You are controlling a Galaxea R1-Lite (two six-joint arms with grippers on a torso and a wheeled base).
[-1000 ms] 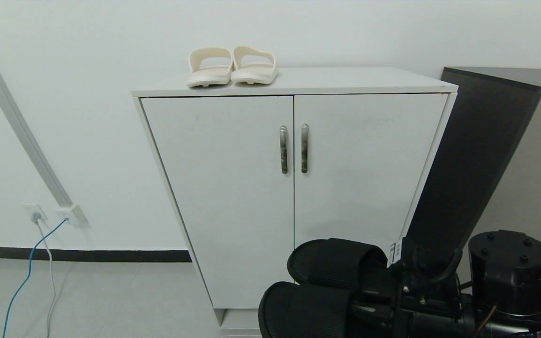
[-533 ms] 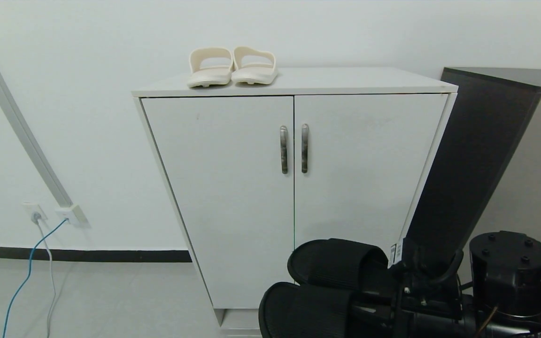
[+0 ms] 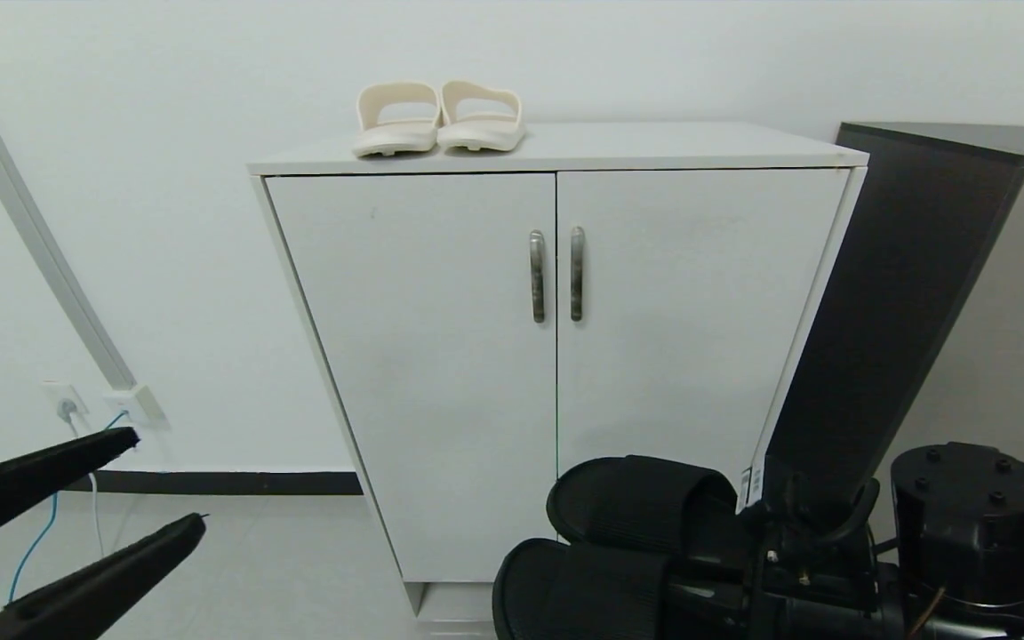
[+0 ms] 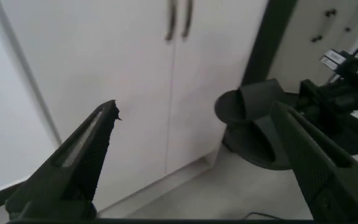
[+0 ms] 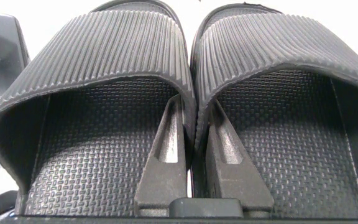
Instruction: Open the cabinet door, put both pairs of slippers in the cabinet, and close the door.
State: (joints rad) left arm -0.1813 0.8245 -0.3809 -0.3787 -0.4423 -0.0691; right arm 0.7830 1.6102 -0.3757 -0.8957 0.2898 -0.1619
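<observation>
1. Since half a second ago, my left pincer [image 3: 168, 476] has risen into the lower left of the head view, where before only a dark sliver showed at the edge. The head camera has shifted a touch as well, so the whole picture sits slightly differently. The slippers and doors have not moved.
2. Far left, that left pincer has its two long black fingers spread wide with nothing between them. It hangs above the floor [image 3: 281, 560], well apart from the cabinet. From its wrist view I see the cabinet front and the black slippers through the gap.
3. Behind it on the wall, a grey conduit [image 3: 23, 213] runs down to two wall sockets [image 3: 68, 400], and a blue cable [image 3: 32, 551] drops from them toward the floor.
4. In the middle stands the white cabinet [image 3: 423, 373]. Both doors [image 3: 699, 311] are shut, and the two upright handles [image 3: 537, 276] sit side by side at the centre seam.
5. On the cabinet top, toward its left end, the cream slippers [image 3: 438, 120] rest side by side, touching, heels toward me.
6. Lower right, in front of the right door's bottom corner, the black slippers [image 3: 619, 533] are held off the floor as a pair.
7. My right pincer [image 5: 196, 102] has one finger inside each slipper and is pinching their adjoining inner walls together.
8. Far right, a dark cabinet [image 3: 903, 267] stands just beside the white one.
</observation>
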